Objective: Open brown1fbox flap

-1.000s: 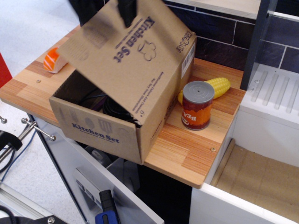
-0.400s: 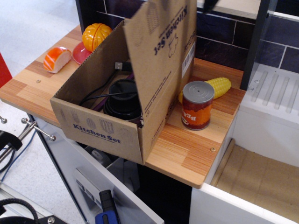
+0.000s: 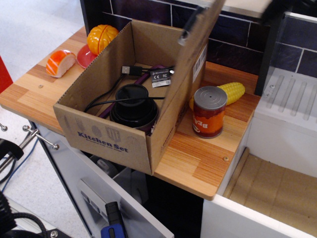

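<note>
The brown1fbox (image 3: 106,136) stands open on the wooden counter (image 3: 198,158), with "Kitchen Set" on its front wall and a white barcode label (image 3: 198,64) on its right side. Its flap (image 3: 205,25) is raised and leans out past the right wall, motion-blurred and seen almost edge on. Inside lie a black round device (image 3: 133,105) and cables. A dark blurred shape at the top right edge (image 3: 278,7) looks like my gripper, just right of the flap's tip. I cannot tell how its jaws stand.
A red-brown can (image 3: 208,111) and a yellow corn cob (image 3: 230,90) stand just right of the box. An orange fruit (image 3: 101,37) on a red plate and an orange slice (image 3: 60,62) lie at the back left. A dark post (image 3: 270,49) and a white rack (image 3: 292,109) are on the right.
The flap has swung from lying tilted over the box, through upright, to leaning out past the right wall. The dark gripper shape has moved right along the top edge. The box's contents now show.
</note>
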Tool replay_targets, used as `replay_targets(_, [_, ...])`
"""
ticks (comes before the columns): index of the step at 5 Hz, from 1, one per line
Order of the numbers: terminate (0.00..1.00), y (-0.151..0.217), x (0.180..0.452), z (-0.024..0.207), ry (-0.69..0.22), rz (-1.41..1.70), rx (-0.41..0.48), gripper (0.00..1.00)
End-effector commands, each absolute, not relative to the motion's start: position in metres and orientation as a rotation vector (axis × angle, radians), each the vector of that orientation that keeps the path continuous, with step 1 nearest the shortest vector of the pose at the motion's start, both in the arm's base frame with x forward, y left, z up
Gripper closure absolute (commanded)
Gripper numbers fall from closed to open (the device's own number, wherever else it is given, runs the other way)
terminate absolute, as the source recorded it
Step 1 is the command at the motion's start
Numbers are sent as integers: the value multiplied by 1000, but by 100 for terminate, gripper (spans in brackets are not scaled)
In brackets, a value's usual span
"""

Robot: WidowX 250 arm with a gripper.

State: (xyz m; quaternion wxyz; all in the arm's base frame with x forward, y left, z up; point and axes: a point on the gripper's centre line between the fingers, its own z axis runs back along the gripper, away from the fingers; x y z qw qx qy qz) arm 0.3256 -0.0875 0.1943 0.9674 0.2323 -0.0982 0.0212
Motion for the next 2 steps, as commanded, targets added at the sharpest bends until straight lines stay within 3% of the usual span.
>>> replay_targets(1, [0, -106, 327, 183, -283, 90, 432, 0])
replay_targets(2, [100, -105, 326, 182, -273, 75, 445, 0])
